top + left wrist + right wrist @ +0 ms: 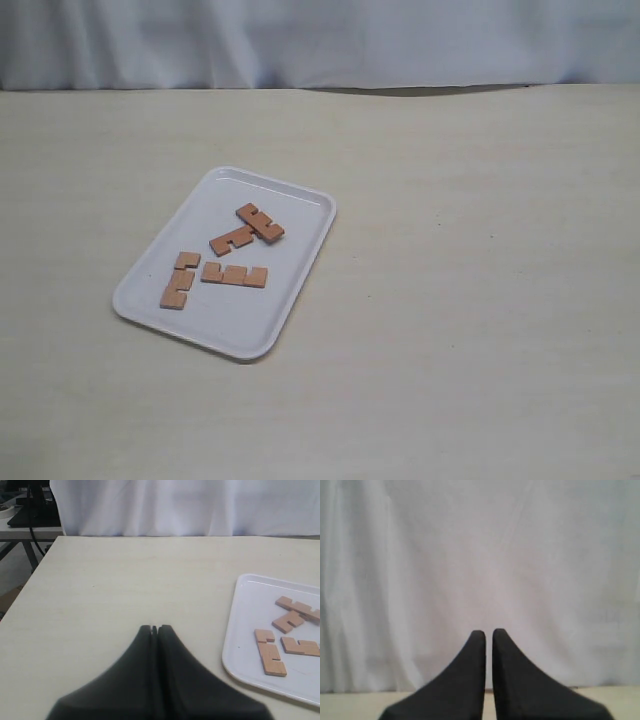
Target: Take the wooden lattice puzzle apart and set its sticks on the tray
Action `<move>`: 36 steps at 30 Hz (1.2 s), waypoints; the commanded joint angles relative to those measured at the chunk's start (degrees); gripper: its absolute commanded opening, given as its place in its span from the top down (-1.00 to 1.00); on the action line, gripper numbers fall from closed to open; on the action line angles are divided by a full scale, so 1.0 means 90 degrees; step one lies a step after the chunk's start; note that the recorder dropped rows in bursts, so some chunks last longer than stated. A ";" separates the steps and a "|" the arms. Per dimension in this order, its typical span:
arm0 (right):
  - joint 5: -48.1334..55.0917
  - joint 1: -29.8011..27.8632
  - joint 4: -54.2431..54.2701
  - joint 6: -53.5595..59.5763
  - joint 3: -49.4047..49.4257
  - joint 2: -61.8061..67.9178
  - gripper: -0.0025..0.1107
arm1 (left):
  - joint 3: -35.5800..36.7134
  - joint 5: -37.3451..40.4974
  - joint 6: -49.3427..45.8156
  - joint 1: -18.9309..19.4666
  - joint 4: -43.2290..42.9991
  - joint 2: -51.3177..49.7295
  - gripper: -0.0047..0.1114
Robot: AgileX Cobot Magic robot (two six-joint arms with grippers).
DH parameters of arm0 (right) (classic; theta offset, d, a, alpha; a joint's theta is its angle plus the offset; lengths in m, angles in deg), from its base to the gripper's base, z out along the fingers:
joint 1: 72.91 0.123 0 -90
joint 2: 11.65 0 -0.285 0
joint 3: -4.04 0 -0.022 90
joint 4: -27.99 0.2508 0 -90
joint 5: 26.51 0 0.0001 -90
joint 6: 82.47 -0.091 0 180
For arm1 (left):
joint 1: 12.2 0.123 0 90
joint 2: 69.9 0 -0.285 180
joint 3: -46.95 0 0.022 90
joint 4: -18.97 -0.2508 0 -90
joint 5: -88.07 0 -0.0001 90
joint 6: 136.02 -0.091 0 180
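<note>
My left gripper (154,629), two smooth black tapered fingers, is pressed together and empty, with a pale matte table (125,580) stretching beyond it. My right gripper (485,632) has the same black fingers, nearly together with only a thin slit between them, and holds nothing. It faces a white cloth backdrop (480,555). On the table lies the glossy white tray (240,322), round-cornered and low-rimmed. Four flat, notched, reddish-brown sticks (234,275) lie separated on it: two touch in a slanted T, one lies roughly crosswise, and one lies roughly along the tray's length.
</note>
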 commanded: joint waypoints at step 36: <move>0.1721 0.0012 0.0710 -0.0022 0.1267 -0.0023 0.88 | 0.0020 -0.0040 -0.0007 -0.0045 -0.0012 0.0016 0.92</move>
